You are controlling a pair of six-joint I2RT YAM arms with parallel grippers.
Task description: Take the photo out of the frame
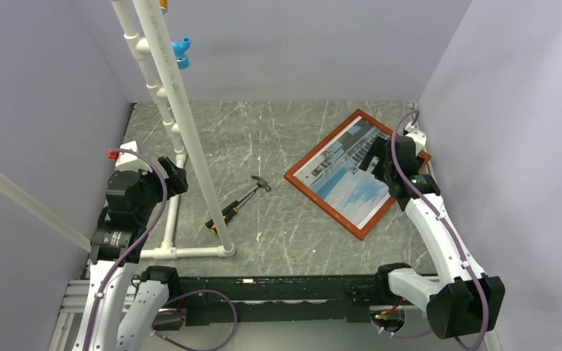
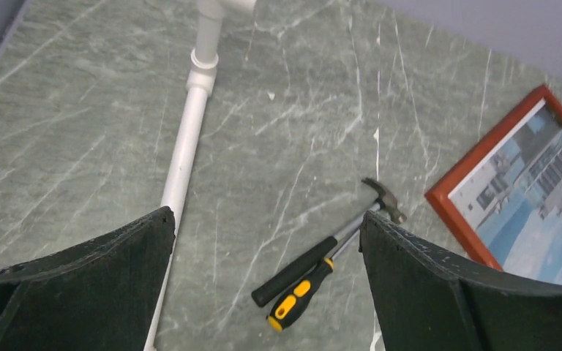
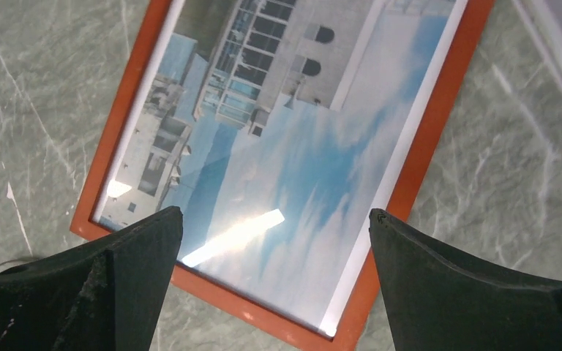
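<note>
Right end effector [image 3: 272,219] hovers spread, the photo [image 3: 300,146] seated in the frame [image 3: 439,124] beneath it; left end effector [image 2: 265,217] also spread

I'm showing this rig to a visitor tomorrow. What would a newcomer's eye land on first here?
Most striking is the orange-red frame lying flat at the right of the table. It holds the photo of a white building under blue sky, and the right gripper hovers open over it. Next comes the hammer lying mid-table, beside the tall white pipe stand rising at the left.
</note>
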